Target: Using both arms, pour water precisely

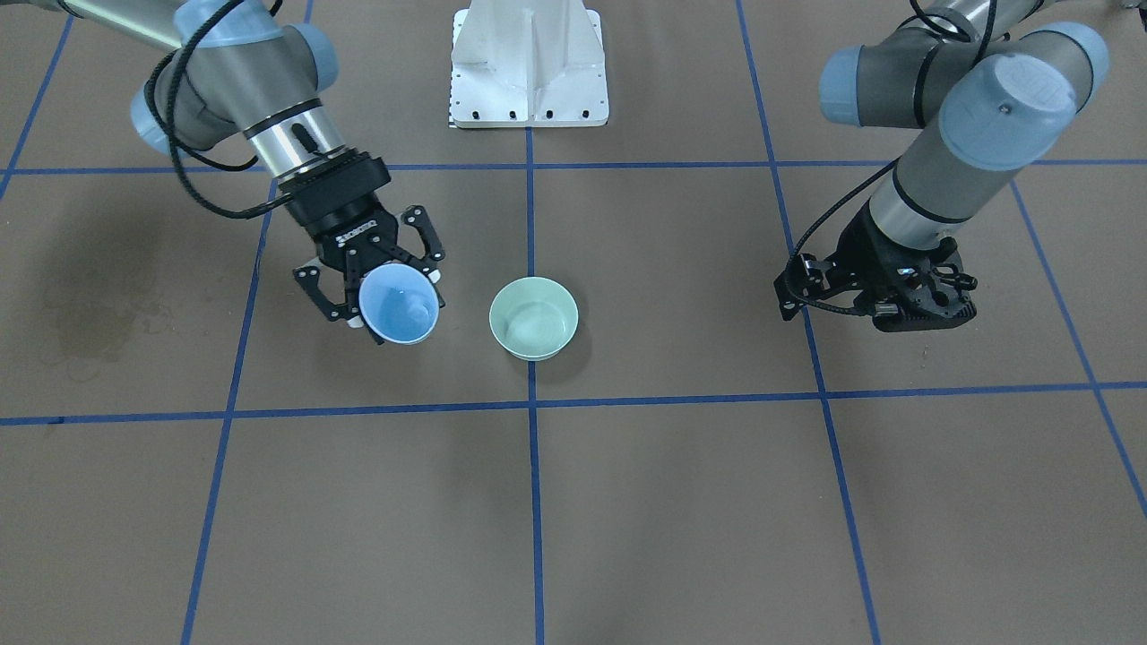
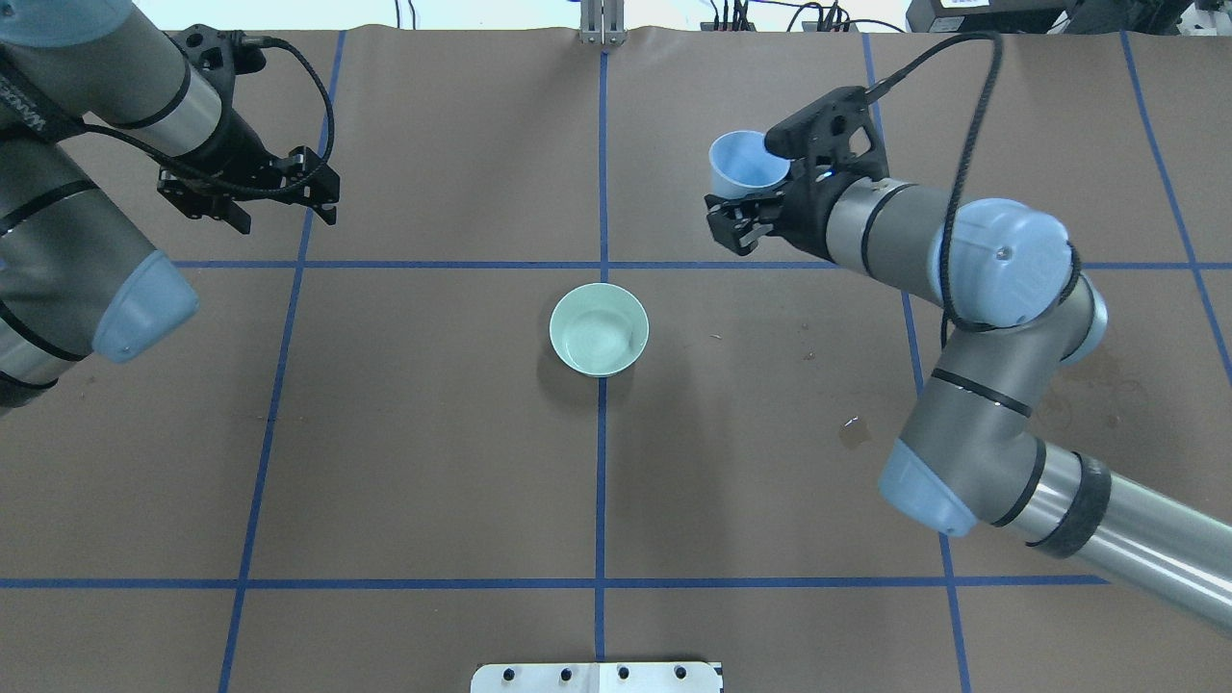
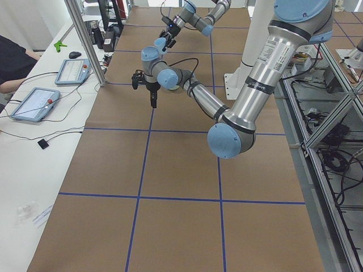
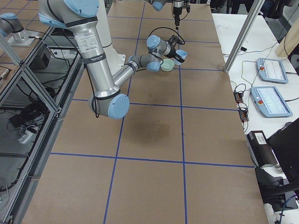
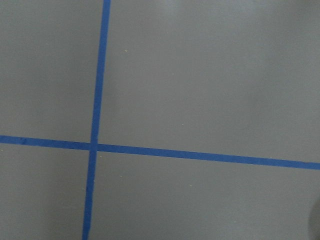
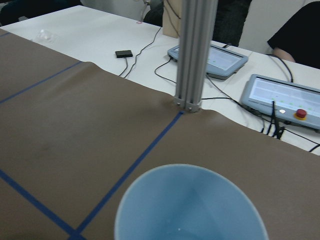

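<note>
Squeezing a blue cup (image 1: 401, 306) in the right gripper (image 1: 387, 288), leaning, mouth up and away from the wrist, green bowl (image 1: 533, 318) near the fingers; left gripper (image 3: 153, 102) wide open.

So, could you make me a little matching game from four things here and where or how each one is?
1. blue cup
2. green bowl
3. left gripper
4. white pedestal

A. mid-table, on a blue tape line
B. holding nothing
C. held in the right gripper
D. at the table's edge

Pairs: 1-C, 2-A, 3-B, 4-D.
</note>
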Motion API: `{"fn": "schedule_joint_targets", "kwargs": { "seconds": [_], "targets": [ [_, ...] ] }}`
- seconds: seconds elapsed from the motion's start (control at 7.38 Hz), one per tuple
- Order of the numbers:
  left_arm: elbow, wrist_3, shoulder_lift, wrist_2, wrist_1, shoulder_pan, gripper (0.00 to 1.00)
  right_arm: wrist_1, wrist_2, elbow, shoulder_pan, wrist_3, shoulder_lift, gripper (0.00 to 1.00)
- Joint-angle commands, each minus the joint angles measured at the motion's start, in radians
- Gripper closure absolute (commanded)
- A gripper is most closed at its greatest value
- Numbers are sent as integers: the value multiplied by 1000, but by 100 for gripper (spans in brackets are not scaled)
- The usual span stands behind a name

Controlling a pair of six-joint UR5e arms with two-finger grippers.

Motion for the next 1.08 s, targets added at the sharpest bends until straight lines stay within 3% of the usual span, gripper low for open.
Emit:
{"fn": "schedule_joint_targets", "kwargs": {
  "seconds": [0.0,0.27,0.54,0.95],
  "targets": [
    [7,22,12,0,0,-11,0,-109,6,17,-49,-53,14,100],
    [20,22,12,0,-3,-12,0,-264,13,34,-89,-118,33,100],
    [21,25,12,0,-3,-23,0,-346,124,28,-96,-159,55,100],
    [20,142,57,-2,-4,-32,0,-517,160,17,-122,-220,116,100]
  ]
}}
